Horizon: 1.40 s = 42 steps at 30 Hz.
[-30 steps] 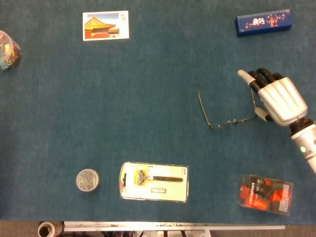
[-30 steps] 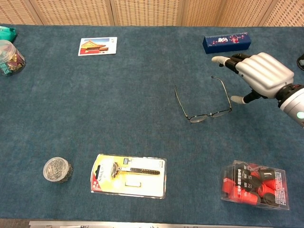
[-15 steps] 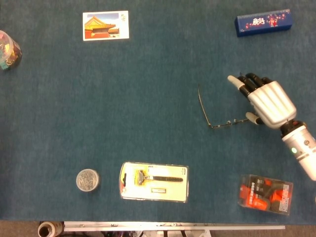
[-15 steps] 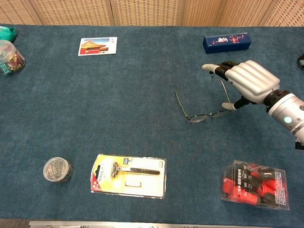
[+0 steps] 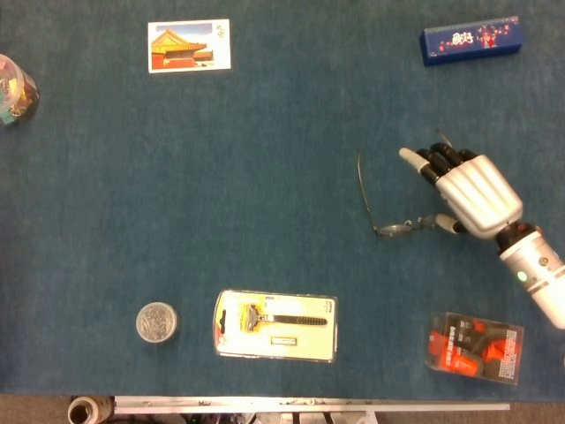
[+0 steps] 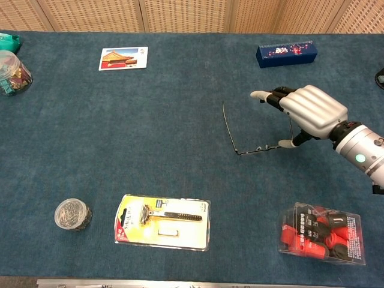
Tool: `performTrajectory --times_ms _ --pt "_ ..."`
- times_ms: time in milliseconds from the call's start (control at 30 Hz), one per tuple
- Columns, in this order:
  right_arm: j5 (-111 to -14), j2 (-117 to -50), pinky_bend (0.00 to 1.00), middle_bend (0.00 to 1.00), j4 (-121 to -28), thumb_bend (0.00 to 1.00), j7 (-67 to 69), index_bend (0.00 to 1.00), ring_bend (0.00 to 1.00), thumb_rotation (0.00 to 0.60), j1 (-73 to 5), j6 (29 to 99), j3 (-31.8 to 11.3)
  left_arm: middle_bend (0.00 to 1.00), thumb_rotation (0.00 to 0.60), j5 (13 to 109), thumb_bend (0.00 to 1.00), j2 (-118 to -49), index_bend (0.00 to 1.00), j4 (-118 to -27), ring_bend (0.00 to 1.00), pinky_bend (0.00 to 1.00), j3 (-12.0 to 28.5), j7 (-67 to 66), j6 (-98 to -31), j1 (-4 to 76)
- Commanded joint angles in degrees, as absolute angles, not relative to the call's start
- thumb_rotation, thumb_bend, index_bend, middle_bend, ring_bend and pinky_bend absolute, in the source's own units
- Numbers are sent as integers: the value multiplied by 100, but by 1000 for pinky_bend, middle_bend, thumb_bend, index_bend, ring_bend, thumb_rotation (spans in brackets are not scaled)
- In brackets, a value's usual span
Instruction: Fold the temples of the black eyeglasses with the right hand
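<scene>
The black eyeglasses [image 5: 364, 190] lie on the blue cloth right of centre, thin-framed, with the left temple [image 6: 228, 129] standing out open toward the far side. My right hand [image 5: 472, 194] lies over their right end, palm down and fingers stretched toward the left. It covers most of the right temple. The thumb [image 6: 287, 143] touches the right end of the front frame. In the chest view the front frame looks tipped and thin, and my right hand [image 6: 309, 111] hides the hinge. The left hand is in neither view.
A red-and-black blister pack [image 5: 475, 347] lies just near of my right forearm. A blue box [image 5: 472, 40] sits at the far right, a postcard [image 5: 189, 45] at the far left. A razor pack [image 5: 275, 325] and a small jar [image 5: 156, 322] lie near the front edge.
My right hand has moved left and nearer, onto the right temple. The thumb has reached the frame's right end, and the front frame has tipped and shifted slightly.
</scene>
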State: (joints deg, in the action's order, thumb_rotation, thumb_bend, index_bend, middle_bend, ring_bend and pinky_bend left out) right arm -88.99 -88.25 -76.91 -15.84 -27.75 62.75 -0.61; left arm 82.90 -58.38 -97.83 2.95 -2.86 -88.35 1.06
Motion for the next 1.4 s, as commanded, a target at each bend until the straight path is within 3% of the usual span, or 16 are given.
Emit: performTrajectory --times_ms 33,767,1400 --pt "-8934 -8777 417 243 -7756 0 -1563 124 190 600 -2778 6257 -8 458 600 8290 34 -5838 435 -9783 378 498 294 -288 -8832 105" --pt "-9312 -8424 417 243 -8312 0 -1560 123 190 600 -2641 6694 185 458 600 8264 34 -5838 435 -9801 378 498 299 -338 -8789 110" --pt "-9738 -7647 416 243 -9449 0 -2120 123 190 600 -2450 7789 -276 458 600 8264 34 -5842 435 -9801 378 498 301 -358 -8779 111"
